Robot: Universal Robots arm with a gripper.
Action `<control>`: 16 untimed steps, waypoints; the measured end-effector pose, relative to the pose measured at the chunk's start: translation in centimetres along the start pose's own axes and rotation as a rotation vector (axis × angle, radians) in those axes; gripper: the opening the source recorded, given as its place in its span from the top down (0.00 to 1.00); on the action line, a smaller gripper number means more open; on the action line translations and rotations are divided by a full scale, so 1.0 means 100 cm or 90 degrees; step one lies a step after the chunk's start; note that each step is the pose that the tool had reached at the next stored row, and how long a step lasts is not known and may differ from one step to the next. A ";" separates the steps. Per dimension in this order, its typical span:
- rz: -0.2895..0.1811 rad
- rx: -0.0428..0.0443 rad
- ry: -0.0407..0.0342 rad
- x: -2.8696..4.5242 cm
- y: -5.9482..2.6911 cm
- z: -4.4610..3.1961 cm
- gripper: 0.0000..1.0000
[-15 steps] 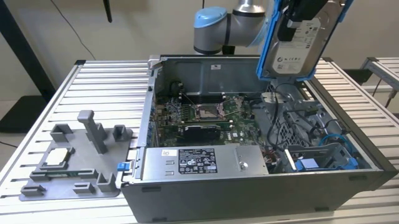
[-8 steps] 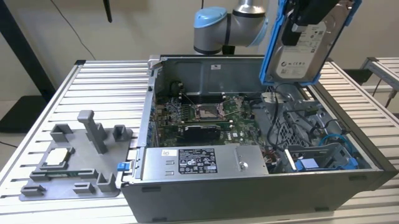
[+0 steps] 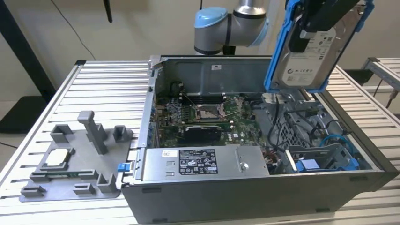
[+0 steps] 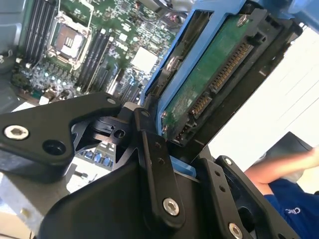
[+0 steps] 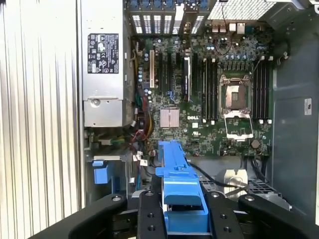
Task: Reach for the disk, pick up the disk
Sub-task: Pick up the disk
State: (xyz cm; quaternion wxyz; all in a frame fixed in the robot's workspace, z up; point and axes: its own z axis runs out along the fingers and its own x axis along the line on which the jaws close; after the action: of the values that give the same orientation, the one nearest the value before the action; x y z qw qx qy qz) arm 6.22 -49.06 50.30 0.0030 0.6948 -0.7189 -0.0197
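The fingers (image 5: pixel 149 214) are clamped on the disk (image 3: pixel 310 54), holding it upright in the air above the open computer case (image 3: pixel 250 201) on the desk (image 3: pixel 100 79). The exterior view shows its white printed label; the second wrist view shows its green circuit board and a person's sleeve (image 4: pixel 291 204).

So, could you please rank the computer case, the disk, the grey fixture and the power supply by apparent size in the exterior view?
1. Computer case
2. Disk, though nearness to the camera may enlarge it
3. Grey fixture
4. Power supply.
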 end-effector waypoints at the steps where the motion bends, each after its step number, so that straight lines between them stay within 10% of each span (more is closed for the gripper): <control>1: 0.000 0.0000 0.0000 0.0022 -0.0002 0.0000 1.00; 16: 0.000 0.0000 0.0000 0.0389 -0.0052 -0.0003 1.00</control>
State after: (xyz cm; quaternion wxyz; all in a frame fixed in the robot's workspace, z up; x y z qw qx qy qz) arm 6.60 -52.96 50.22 0.0030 0.6949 -0.7189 -0.0197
